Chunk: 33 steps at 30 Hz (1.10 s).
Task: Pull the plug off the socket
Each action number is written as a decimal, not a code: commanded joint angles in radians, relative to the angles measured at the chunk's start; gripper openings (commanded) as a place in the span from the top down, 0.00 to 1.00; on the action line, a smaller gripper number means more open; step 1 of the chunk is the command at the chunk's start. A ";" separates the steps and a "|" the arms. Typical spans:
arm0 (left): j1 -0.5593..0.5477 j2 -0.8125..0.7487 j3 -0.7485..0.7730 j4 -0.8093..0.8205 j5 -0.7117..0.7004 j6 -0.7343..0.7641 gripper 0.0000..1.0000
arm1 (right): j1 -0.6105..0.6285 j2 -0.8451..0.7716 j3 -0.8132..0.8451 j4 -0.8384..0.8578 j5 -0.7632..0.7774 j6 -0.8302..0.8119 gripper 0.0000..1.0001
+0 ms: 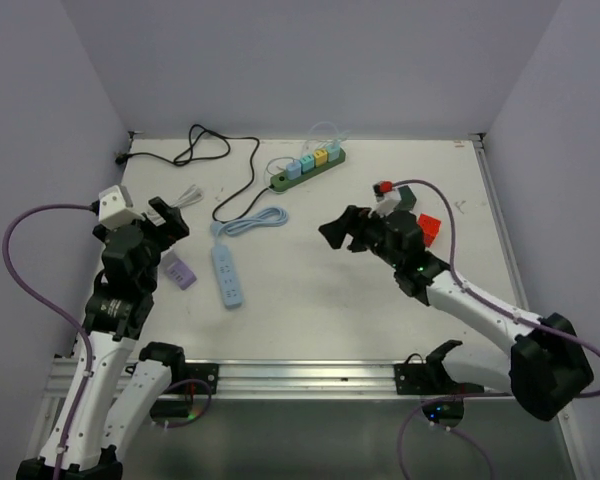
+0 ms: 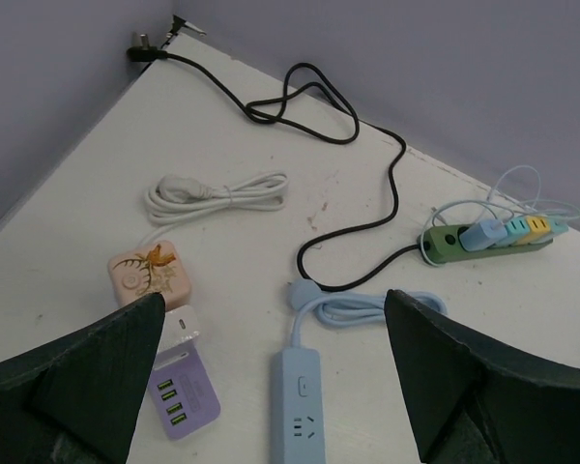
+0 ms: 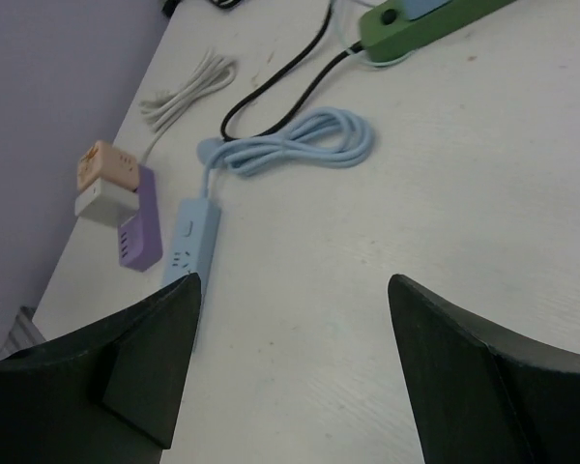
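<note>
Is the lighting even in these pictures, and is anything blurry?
Top view: soft, even light, faint shadows, green power strip sharp. Left wrist view: background crisp, left gripper fingers slightly soft up close. Right wrist view: right gripper fingers likewise soft, strip cropped at top.

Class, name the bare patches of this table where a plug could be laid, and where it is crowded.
Bare: the near middle of the table, between the light blue strip and the right claw; also the far right corner past the green socket. Crowded: the far left, with the black cord, white cable and purple strip.
</note>
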 commanded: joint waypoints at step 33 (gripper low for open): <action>0.006 -0.067 0.024 -0.120 -0.344 -0.133 0.00 | 0.668 1.321 1.536 -0.606 0.124 -0.145 0.16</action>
